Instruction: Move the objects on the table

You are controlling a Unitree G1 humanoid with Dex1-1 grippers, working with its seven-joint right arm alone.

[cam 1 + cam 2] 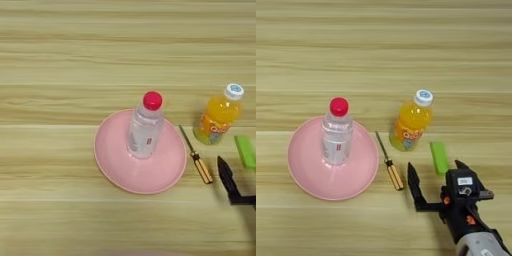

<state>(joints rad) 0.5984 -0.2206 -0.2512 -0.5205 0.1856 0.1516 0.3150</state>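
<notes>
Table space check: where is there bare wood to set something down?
The table is bare across its far half, beyond the water bottle and juice bottle. Also bare nearside left, below the pink plate. Crowded: screwdriver, green block and right gripper cluster together.

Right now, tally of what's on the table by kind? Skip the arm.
Bottles: 2, a clear water bottle standing on the plate and an orange juice bottle
Plates: 1, the pink plate
Screwdrivers: 1, the screwdriver
Blocks: 1, the green block
Total: 5
</notes>
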